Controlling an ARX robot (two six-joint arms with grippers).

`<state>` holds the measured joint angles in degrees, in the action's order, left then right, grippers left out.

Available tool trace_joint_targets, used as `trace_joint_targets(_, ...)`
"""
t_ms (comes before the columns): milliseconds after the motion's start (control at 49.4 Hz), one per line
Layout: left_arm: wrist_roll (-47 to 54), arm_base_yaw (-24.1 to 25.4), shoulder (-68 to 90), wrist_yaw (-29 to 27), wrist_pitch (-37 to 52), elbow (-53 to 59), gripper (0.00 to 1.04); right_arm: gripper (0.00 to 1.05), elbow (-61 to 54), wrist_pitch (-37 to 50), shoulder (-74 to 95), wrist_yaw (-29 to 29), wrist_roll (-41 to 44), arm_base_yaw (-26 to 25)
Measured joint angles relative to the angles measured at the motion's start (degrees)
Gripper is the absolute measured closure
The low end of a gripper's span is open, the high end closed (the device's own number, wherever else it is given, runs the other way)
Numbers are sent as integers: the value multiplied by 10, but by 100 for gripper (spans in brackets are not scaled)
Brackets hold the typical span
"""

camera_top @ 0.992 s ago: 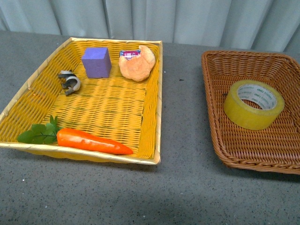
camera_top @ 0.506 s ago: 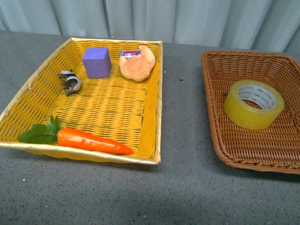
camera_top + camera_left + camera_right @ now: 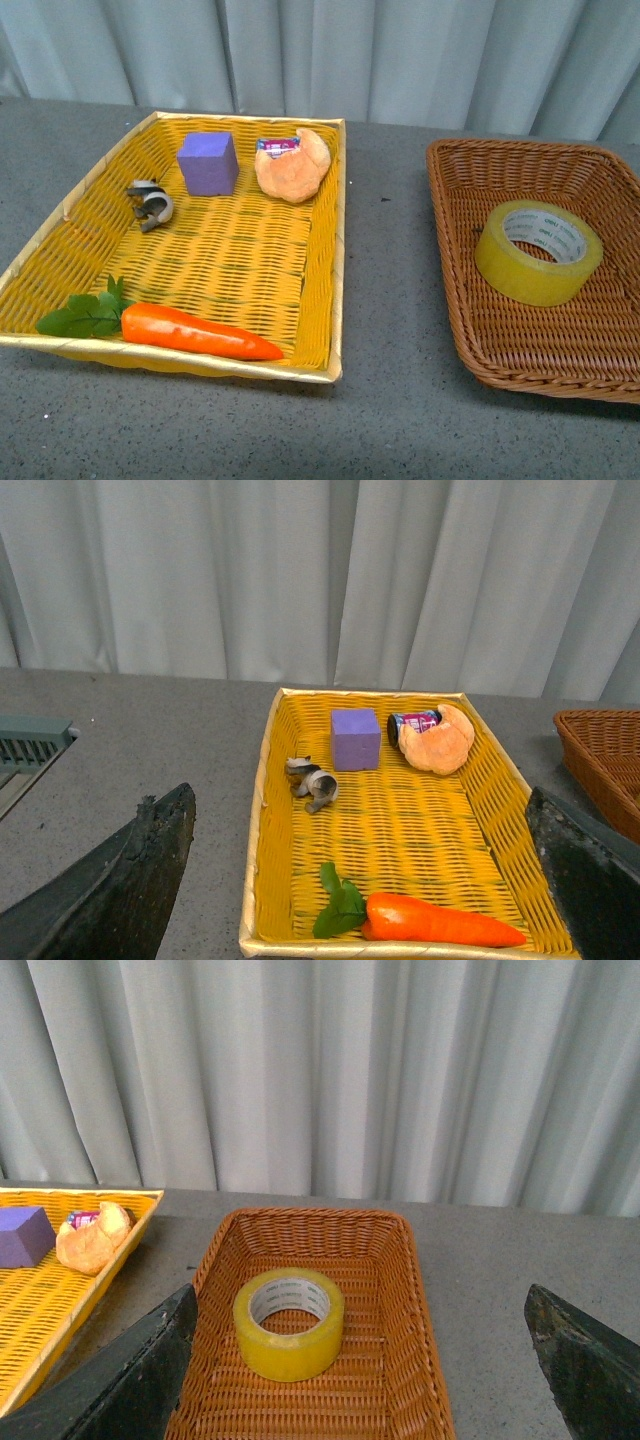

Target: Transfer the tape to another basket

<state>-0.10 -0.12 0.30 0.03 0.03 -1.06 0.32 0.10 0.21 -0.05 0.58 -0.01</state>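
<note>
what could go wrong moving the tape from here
1. The tape lies flat on the brown basket's floor, but an open gripper coming straight down may catch one edge and tip it.
2. The yellow basket already holds a carrot, clip, purple block and bread; only its middle is bare, so a loose drop could knock them.
3. Both baskets look light; a snagged rim might drag.

yellow tape (image 3: 538, 253), brown woven basket (image 3: 455, 250), orange carrot (image 3: 195, 331), purple block (image 3: 208, 163).
</note>
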Motion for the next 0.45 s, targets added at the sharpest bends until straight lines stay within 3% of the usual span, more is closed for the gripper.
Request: trace_joint_targets(445, 0, 0, 0, 0, 0, 0, 6, 9, 0, 0, 0, 0, 0, 0)
